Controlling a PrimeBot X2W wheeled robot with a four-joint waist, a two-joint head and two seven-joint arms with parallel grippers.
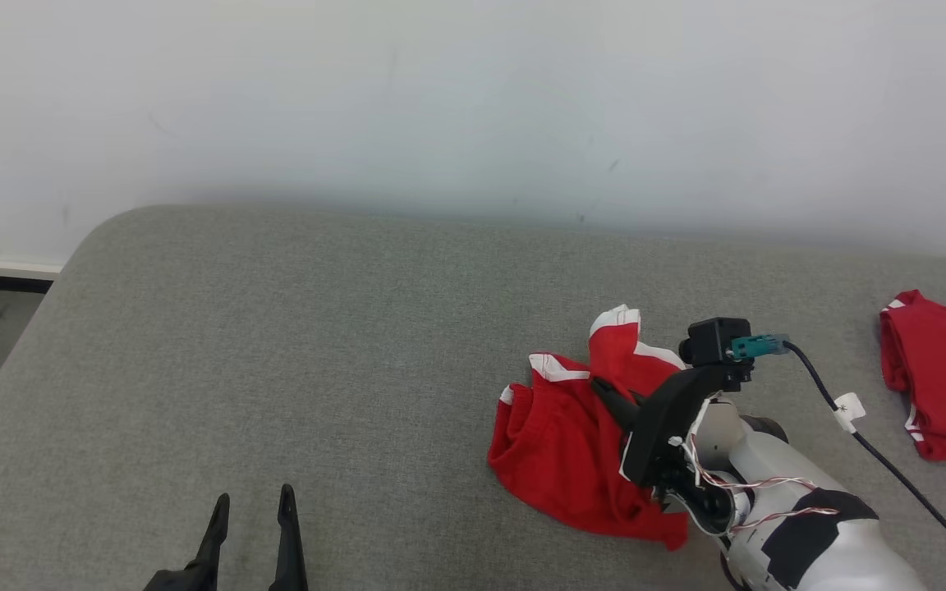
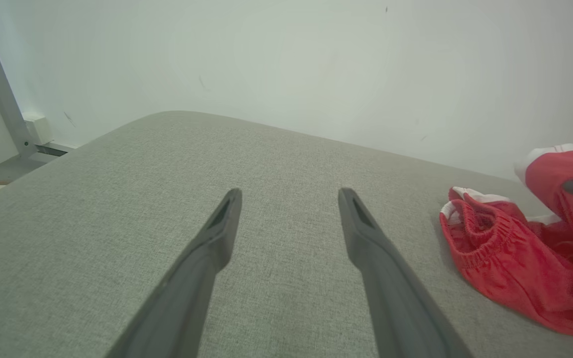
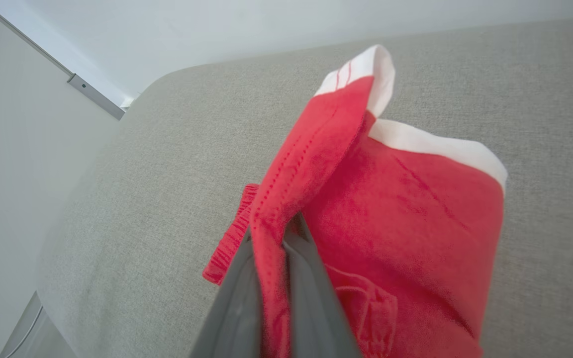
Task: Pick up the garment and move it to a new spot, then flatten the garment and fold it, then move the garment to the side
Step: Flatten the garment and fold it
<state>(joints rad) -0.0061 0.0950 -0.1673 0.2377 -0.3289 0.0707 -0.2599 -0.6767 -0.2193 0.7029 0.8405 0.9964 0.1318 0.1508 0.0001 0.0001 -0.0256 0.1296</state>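
Garment (image 1: 559,447), red shorts, lies crumpled at lower right of the frame, one fold pinched in my right hand (image 1: 604,387). My left hand (image 1: 251,502) hangs wide at lower left, well apart; the right is nearer.

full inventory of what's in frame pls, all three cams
red shorts: 1, red with white trim, crumpled on the cushion right of centre, one edge pinched and lifted
second red garment: 1, red with white trim, at the far right of the cushion in the head view
cushion: 1, grey fabric, under both garments
wall: 1, white, behind the cushion
metal post: 1, grey, far left in the left wrist view
cable: 1, dark with a white tag and teal plug, along the right arm
left gripper: 1, dark, open, over bare cushion, lower left
right gripper: 1, dark, shut on the red shorts
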